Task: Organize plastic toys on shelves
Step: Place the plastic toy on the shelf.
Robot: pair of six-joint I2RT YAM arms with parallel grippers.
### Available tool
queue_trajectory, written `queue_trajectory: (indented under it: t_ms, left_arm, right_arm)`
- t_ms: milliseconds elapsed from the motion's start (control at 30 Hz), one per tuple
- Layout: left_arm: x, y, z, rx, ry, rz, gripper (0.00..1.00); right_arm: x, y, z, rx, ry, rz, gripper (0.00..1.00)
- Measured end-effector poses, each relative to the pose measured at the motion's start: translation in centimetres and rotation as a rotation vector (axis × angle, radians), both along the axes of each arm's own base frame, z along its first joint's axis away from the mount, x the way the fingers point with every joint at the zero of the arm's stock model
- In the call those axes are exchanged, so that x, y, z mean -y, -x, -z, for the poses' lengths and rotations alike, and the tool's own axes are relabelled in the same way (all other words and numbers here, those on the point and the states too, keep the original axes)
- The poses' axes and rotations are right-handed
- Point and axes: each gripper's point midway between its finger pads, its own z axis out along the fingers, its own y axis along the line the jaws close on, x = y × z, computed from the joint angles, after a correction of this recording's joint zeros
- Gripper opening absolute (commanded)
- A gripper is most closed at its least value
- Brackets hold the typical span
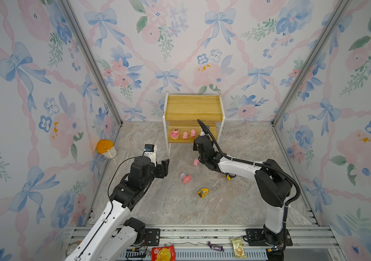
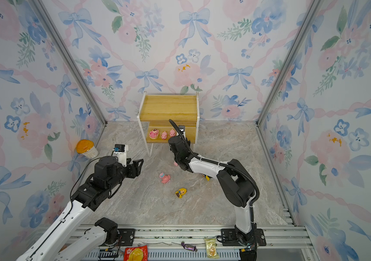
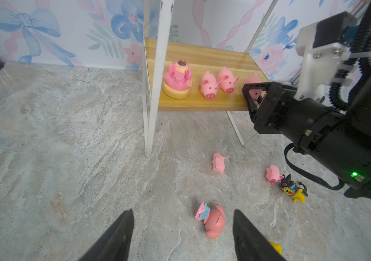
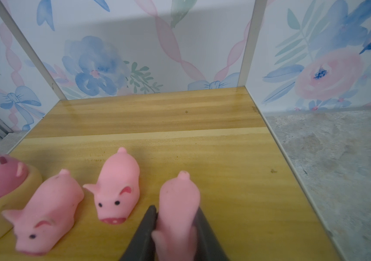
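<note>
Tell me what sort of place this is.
Probably a staged robot test cell, not a home: floral bow-print wallpaper panels held in aluminium posts, and the black-and-white left arm and right arm mounted on a slotted metal rail, facing a yellowish wooden shelf rack.

Nothing here can be read from where I stand. The red snack packet [image 1: 163, 253] carries a small white label and the yellow packet [image 1: 238, 248] some print, both too small and blurred to make out.
</note>
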Motion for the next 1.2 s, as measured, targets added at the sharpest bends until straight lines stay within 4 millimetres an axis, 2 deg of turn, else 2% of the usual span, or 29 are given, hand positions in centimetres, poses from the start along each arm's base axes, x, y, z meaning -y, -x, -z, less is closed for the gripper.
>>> queue_trajectory:
  t_ms: [733, 1200]
  left_arm:
    - [0.0, 0.0, 0.0, 0.000, 0.000, 0.001, 0.70]
    - [0.0, 0.0, 0.0, 0.000, 0.000, -0.001, 0.71]
  right_arm:
    - [0.2, -0.1, 0.3, -0.012, 0.023, 0.002, 0.49]
    - [0.8, -0.3, -1.7, -0.011, -0.048, -0.026, 0.56]
